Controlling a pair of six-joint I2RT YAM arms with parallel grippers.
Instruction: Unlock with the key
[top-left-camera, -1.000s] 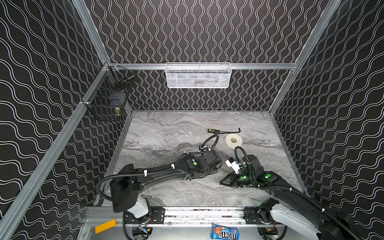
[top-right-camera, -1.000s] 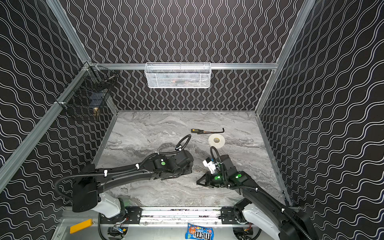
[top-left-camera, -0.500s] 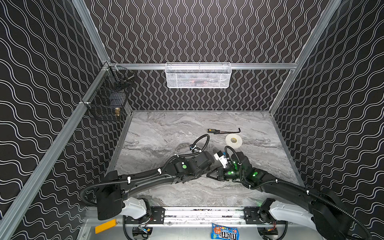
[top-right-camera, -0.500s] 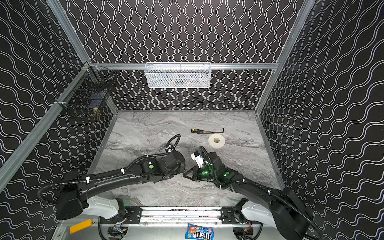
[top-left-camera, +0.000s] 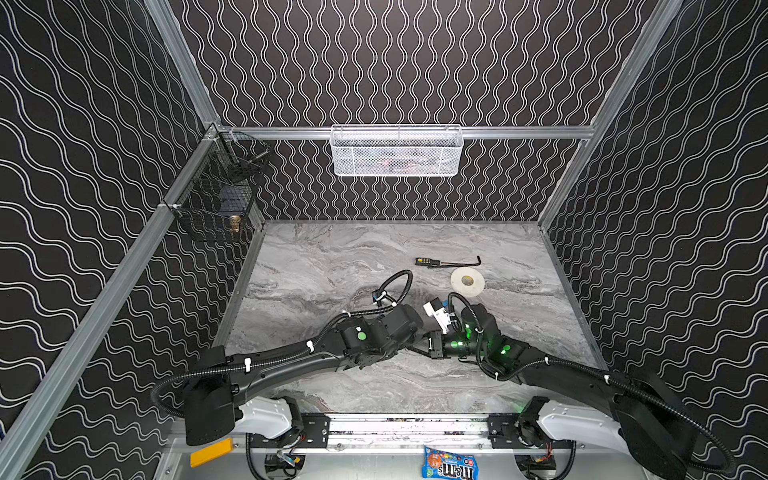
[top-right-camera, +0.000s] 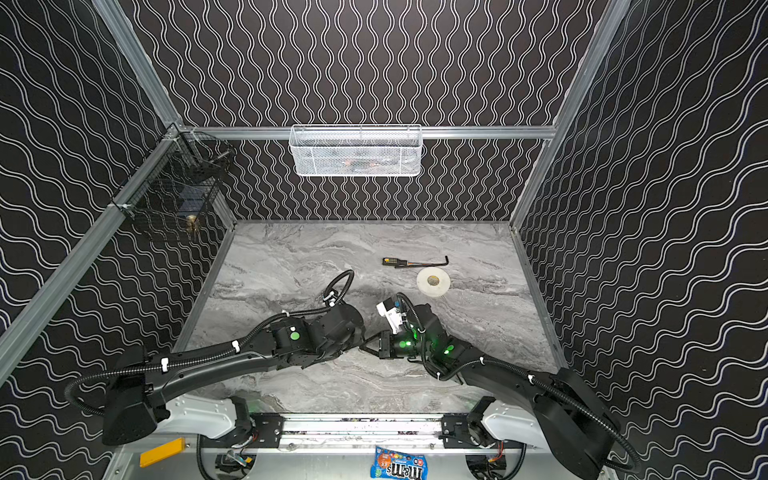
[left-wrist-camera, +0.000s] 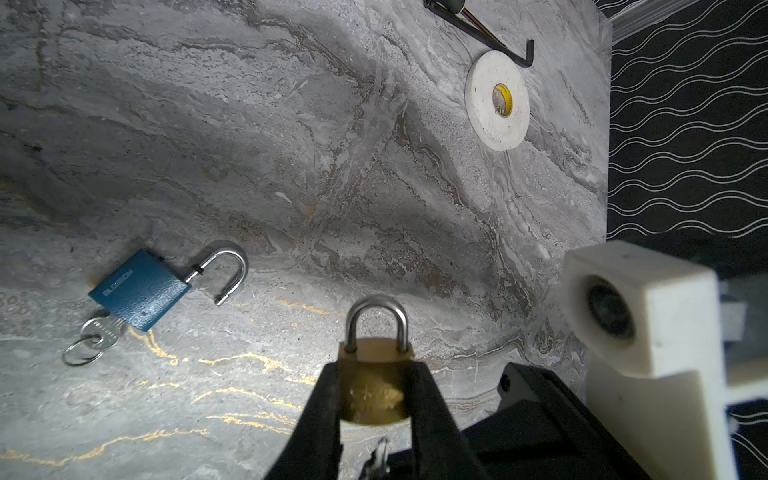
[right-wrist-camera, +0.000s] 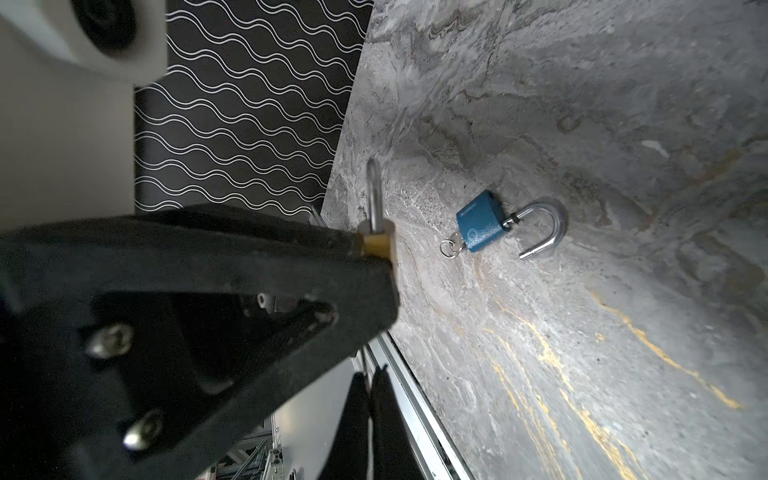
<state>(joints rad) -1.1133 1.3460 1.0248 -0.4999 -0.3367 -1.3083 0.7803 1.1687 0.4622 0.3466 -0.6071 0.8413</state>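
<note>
Item, brass padlock (left-wrist-camera: 374, 386): carried clear of the marble surface (top-left-camera: 332, 266), over its middle toward the front edge. Both shackle legs sit in the body, so you should count it as locked.

Left gripper (left-wrist-camera: 376, 374): jaws partly closed, clamping the brass body by its two narrow sides. The shackle points away from the wrist and the keyway end faces back between the fingers.

Right gripper (right-wrist-camera: 370, 380): fingers pressed together, tips just beside the left gripper. Its own wrist view does not show what they pinch.

Metal sliver (left-wrist-camera: 380, 453): small, bright and blurred, just below the brass base. It is probably the key, but you cannot confirm that here.

Blue padlock (left-wrist-camera: 137, 291): lies flat on the surface, apart from both grippers and hidden under the arms in both top views. Its shackle is swung open and a ringed key (left-wrist-camera: 102, 332) sits in its base. Treat it as done.

Tape roll (top-left-camera: 467, 282) and L-shaped tool (top-left-camera: 449, 263): toward the back right of the surface, well apart from the work.

Step in hand, by judgement: bringing the key to the brass keyway.

Next move: you need the blade square to the slot and pushed fully home along the lock's axis. Then turn it while the left grip resists the twist. A skewed entry would likely jam or push the lock askew in its clamp
</note>
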